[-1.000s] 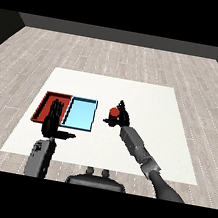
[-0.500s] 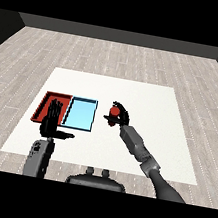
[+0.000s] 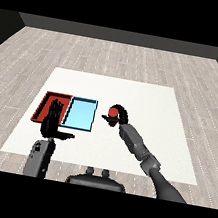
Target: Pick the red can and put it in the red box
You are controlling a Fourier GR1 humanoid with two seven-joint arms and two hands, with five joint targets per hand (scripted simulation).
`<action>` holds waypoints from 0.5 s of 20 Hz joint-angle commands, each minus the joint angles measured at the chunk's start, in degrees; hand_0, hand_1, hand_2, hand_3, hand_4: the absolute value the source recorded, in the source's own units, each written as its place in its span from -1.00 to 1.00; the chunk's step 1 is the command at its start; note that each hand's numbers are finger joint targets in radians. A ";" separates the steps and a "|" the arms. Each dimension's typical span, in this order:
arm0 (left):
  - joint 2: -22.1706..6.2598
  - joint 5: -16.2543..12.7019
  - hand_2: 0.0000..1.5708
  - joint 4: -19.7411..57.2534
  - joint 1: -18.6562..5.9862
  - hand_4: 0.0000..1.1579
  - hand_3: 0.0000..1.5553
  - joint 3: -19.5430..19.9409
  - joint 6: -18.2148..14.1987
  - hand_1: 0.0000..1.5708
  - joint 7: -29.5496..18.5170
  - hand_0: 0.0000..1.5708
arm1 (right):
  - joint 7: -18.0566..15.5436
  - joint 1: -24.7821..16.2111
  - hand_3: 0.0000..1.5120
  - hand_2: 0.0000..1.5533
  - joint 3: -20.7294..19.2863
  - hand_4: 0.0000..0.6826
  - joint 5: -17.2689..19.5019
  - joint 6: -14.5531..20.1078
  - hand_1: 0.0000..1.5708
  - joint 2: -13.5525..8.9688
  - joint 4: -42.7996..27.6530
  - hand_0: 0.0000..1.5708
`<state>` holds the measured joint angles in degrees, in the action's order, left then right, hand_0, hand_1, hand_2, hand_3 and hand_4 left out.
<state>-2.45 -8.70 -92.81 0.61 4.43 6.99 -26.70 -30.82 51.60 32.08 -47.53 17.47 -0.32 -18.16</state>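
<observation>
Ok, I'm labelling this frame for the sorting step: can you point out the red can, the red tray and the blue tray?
red can (image 3: pixel 112 114): head view, its red body showing beside the right hand's fingers.
red tray (image 3: pixel 44 106): head view, its left wall.
blue tray (image 3: pixel 81 114): head view, bare floor at its middle.

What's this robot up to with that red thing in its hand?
The robot's right hand is curled round a small red can, holding it just right of the light blue tray. The red tray, where the can is meant to go, lies on the far side of the blue one, and the can is not in it yet. The left hand is open, fingers straight, in front of the red tray, holding nothing.
</observation>
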 commanded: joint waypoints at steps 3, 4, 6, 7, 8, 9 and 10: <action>-1.44 -1.25 -1.00 0.02 -0.73 -1.00 -1.00 2.08 0.35 -1.00 0.21 -1.00 | 2.13 -0.91 0.87 0.89 1.82 0.60 0.37 1.50 0.95 0.31 0.22 0.95; -0.46 0.66 -1.00 -1.67 2.32 -1.00 -1.00 -0.02 -0.08 -1.00 -0.31 -1.00 | 3.53 2.17 0.87 0.89 1.51 0.60 0.15 1.01 0.95 0.30 2.13 0.95; -0.47 -0.12 -1.00 2.37 -4.41 -1.00 -1.00 1.16 -1.59 -1.00 2.66 -1.00 | 2.61 0.03 0.87 0.90 3.43 0.64 -0.18 5.18 0.97 0.31 -2.14 0.97; 1.34 2.19 -1.00 -1.75 1.57 -1.00 -1.00 -1.67 -1.83 -1.00 -0.35 -1.00 | 2.60 2.17 0.87 0.90 2.26 0.64 -0.59 1.68 0.97 0.31 1.87 0.97; -0.03 0.61 -1.00 -0.99 1.82 -1.00 -1.00 0.03 -0.18 -1.00 -1.36 -1.00 | 1.87 -0.28 0.87 0.90 5.30 0.64 -1.82 5.13 0.97 0.31 -2.23 0.97; 1.24 1.96 -1.00 1.78 -2.40 -1.00 -1.00 -1.00 -2.32 -1.00 0.39 -1.00 | -2.85 -0.98 0.85 0.89 2.75 0.69 -0.01 3.86 0.95 0.31 -0.20 0.95; -0.70 -1.16 -1.00 1.19 -1.37 -1.00 -1.00 1.50 0.24 -1.00 -0.03 -1.00 | -0.41 -0.78 0.85 0.89 2.66 0.70 0.72 6.26 0.95 0.31 -4.13 0.95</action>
<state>-2.28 -8.25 -92.52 -0.05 4.51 6.13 -26.46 -30.25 51.69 34.85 -47.77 21.55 -0.19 -19.92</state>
